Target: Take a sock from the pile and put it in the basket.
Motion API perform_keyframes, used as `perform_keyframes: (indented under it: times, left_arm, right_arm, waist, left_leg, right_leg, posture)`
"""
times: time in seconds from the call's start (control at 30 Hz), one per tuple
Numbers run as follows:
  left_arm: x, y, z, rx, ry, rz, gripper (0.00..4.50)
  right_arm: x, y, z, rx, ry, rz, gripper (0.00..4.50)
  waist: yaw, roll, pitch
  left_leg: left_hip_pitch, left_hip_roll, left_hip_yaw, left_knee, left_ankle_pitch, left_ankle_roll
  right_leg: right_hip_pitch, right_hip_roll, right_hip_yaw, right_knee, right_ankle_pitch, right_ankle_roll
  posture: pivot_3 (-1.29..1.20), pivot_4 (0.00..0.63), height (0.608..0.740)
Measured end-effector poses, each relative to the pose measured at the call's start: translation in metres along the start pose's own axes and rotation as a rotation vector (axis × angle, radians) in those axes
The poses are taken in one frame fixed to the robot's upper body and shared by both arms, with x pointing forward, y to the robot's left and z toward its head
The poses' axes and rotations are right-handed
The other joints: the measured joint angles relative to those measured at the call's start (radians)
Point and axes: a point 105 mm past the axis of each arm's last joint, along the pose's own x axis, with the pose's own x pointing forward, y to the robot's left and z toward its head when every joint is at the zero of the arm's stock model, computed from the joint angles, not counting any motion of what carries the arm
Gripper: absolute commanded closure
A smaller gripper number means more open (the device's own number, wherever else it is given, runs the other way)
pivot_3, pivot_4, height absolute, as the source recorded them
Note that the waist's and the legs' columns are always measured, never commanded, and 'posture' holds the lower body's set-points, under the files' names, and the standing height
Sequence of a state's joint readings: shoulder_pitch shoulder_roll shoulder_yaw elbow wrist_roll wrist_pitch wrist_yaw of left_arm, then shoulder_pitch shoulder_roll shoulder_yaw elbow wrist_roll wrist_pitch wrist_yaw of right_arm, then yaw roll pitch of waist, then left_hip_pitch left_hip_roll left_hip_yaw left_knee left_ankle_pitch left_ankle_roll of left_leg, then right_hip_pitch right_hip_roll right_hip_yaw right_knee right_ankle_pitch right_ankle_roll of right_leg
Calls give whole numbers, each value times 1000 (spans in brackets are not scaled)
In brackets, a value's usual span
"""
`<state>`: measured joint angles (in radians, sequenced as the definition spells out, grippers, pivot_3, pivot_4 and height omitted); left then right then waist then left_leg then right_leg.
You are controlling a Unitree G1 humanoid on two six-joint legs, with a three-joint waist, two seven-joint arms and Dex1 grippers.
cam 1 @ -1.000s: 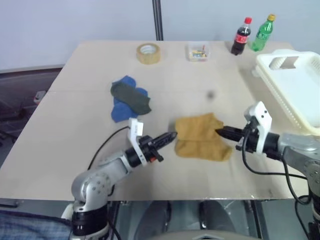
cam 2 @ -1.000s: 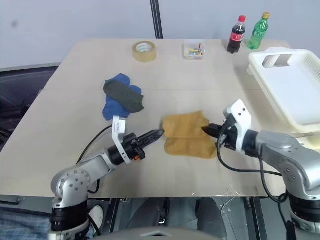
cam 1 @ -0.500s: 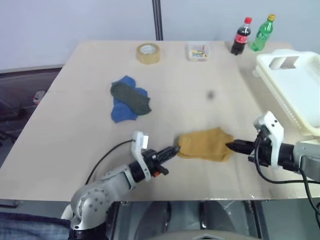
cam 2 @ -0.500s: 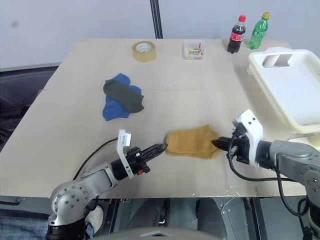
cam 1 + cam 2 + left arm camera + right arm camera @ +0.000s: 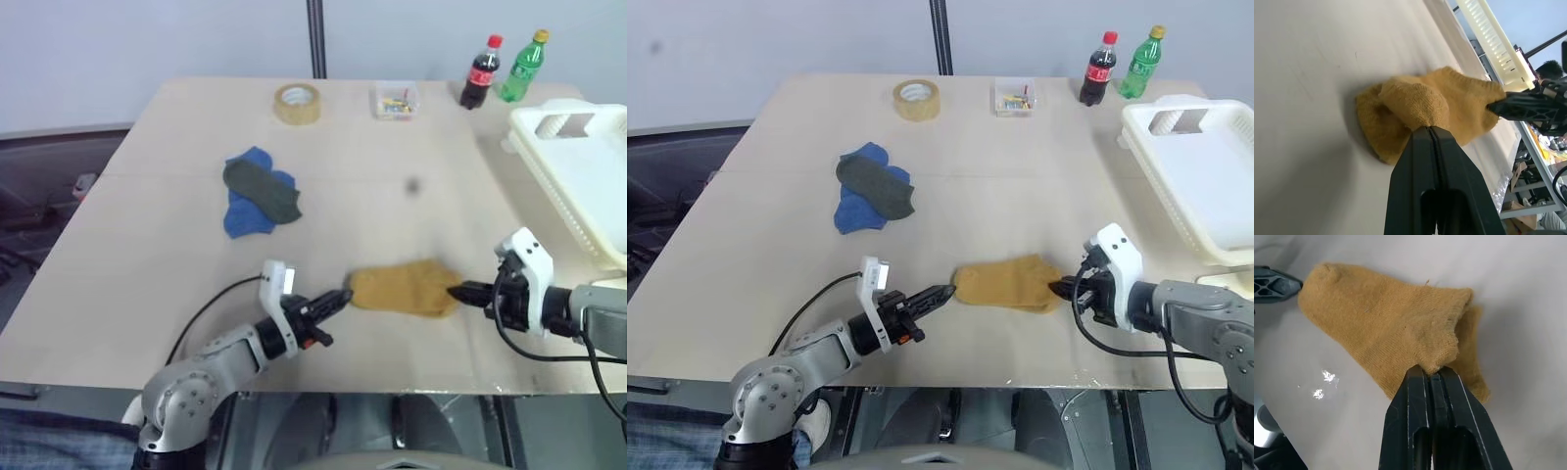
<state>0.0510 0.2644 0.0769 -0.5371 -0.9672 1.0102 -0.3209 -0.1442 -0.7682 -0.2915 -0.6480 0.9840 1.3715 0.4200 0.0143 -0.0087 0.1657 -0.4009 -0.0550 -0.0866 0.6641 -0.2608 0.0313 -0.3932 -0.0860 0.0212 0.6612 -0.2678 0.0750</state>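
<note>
Two mustard-yellow knitted socks, one laid over the other, lie near the counter's front edge, pinched at both ends. The left gripper has its jaws closed on the pair's 9 o'clock end, as the left wrist view shows, and the right gripper has its jaws closed on the 3 o'clock end, a fold of cloth caught between the tips in the right wrist view. Most of the pair looks to rest on the pale wooden counter, so I judge the grasp made but the lift and carry not yet begun.

Another pile, a blue cloth sock with a dark grey-green sock laid across it, sits well apart at about 10 o'clock from the held socks. The large white slatted plastic basket stands at about 2 o'clock, at the counter's right side, and nothing lies in it that I can see. A sock must go up and over its near wall.

Along the far edge stand a roll of tan tape, a small clear box of coloured bits, a dark cola bottle with red cap and a green bottle with yellow cap. None stands between socks and basket; the basket's own wall is the only obstacle.
</note>
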Motion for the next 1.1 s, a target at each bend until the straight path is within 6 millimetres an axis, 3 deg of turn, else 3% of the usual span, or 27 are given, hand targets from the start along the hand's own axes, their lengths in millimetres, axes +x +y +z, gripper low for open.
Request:
perform_keyframes:
  times: [0.17,0.27,0.4,0.57,0.7,0.73,0.77,0.8,0.87,1.03,1.1]
  left_arm:
    - [5,5,2,22,10,19,4482]
    - [9,6,-1,25,29,19,4500]
    - [11,12,-5,18,49,40,4500]
    - [12,14,-9,31,72,49,4500]
    - [14,15,-9,44,78,54,4500]
    - [16,16,-9,50,81,58,3945]
    - [18,18,-8,50,79,65,3793]
    - [20,18,-6,49,71,63,3309]
    - [23,15,-3,52,54,45,2249]
    - [28,9,3,68,34,19,302]
    - [26,5,3,68,28,-5,58]
  right_arm:
    - [0,-4,-5,10,14,-32,4500]
    - [0,-7,-7,6,22,-53,3567]
    - [-3,-15,-15,-7,56,-99,1605]
    - [-12,-19,-12,-87,54,-114,1605]
    - [-12,-17,17,-253,-96,-124,1605]
    - [-10,-14,23,-303,-134,-121,1544]
    - [-5,-8,28,-356,-169,-108,1544]
    - [1,-2,28,-405,-183,-88,1544]
    - [14,8,23,-496,-189,-57,1544]
    - [36,15,13,-566,-217,-38,1544]
    - [45,4,-2,-562,-165,-66,1544]
  waist:
    - [0,0,0]
    - [0,0,0]
    - [0,0,0]
    - [-1,0,0]
    - [-1,0,0]
    - [0,0,0]
    - [0,0,0]
    - [0,0,0]
    - [0,0,0]
    - [-1,0,0]
    - [-1,0,-1]
  left_leg:
    - [0,0,0,0,0,0]
    - [0,0,0,0,0,0]
    - [0,0,0,0,0,0]
    - [0,0,0,0,0,0]
    - [0,0,0,0,0,0]
    - [0,0,0,0,0,0]
    - [0,0,0,0,0,0]
    - [0,0,0,0,0,0]
    - [0,0,0,0,1,-1]
    - [3,0,0,0,2,-4]
    - [4,1,0,0,2,-4]
  right_leg:
    - [0,0,0,0,0,0]
    - [0,0,0,0,0,0]
    - [0,0,0,0,0,0]
    - [0,0,0,0,0,0]
    - [0,0,-1,0,0,0]
    - [0,1,-1,0,0,1]
    - [0,1,-1,0,0,1]
    - [1,1,-1,0,0,1]
    - [1,0,-1,0,0,1]
    - [2,0,-1,0,0,1]
    - [3,1,-1,0,0,0]
  posture:
    - [0,150,740]
    - [0,150,740]
    - [0,150,740]
    - [0,150,740]
    - [0,150,740]
    - [0,150,740]
    - [0,150,740]
    - [0,150,740]
    - [0,150,740]
    - [0,150,740]
    - [0,150,740]
